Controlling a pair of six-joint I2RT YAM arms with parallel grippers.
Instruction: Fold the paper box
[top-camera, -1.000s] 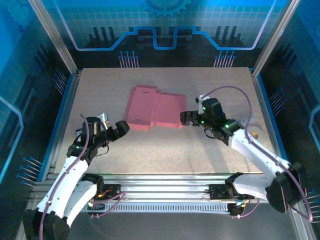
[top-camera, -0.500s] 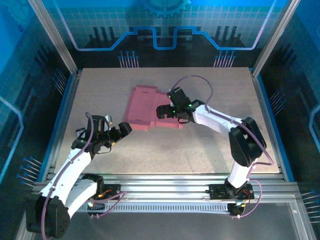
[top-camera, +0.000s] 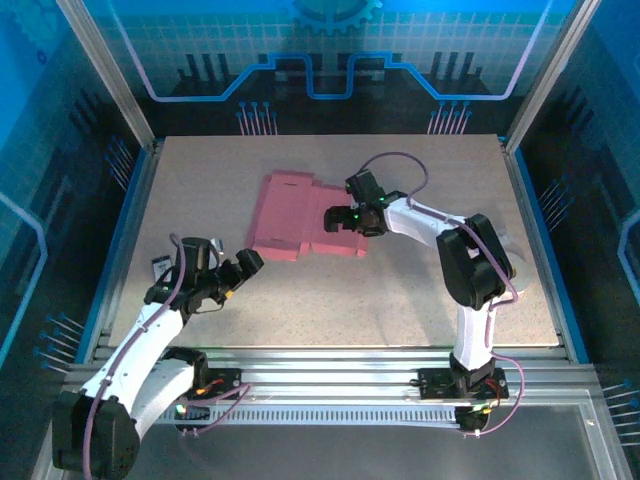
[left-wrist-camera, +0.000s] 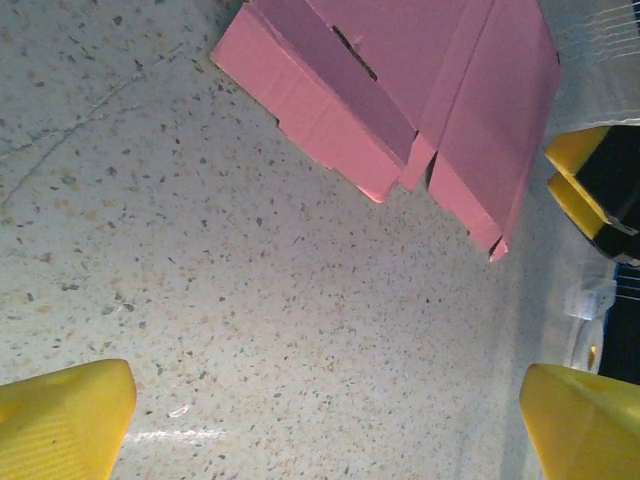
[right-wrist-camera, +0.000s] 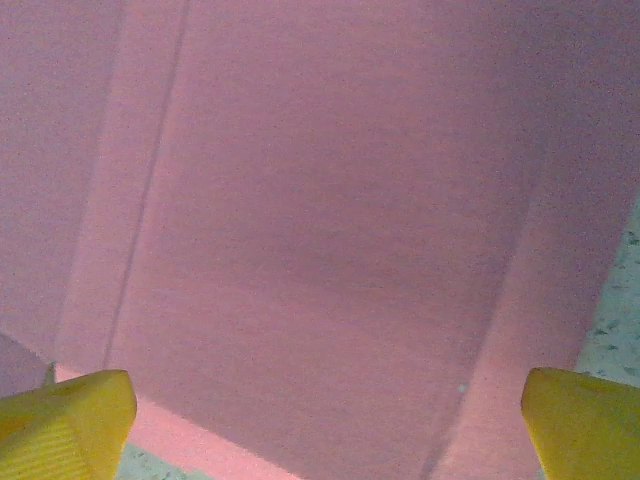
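Observation:
The paper box (top-camera: 295, 215) lies flat and unfolded on the table, pink, with creased panels and flaps. My right gripper (top-camera: 338, 218) hovers open over its right panel. In the right wrist view the pink cardboard (right-wrist-camera: 320, 200) spreads under the gripper (right-wrist-camera: 325, 425), whose yellow fingertips (right-wrist-camera: 60, 420) stand wide apart. My left gripper (top-camera: 248, 262) is open over bare table, a little in front of the box's near left corner. In the left wrist view the box (left-wrist-camera: 400, 80) lies ahead of the gripper (left-wrist-camera: 325, 420), with nothing between the fingers.
The speckled table (top-camera: 400, 290) is ringed by aluminium frame posts (top-camera: 110, 90) and blue walls. A metal rail (top-camera: 330, 360) runs along the near edge by the arm bases. The right arm's yellow-and-black fingers (left-wrist-camera: 600, 180) show at the right of the left wrist view.
The right arm has swung left, from beside the box's right edge to over its right panel. The left gripper has shifted slightly nearer the front. Both stay open.

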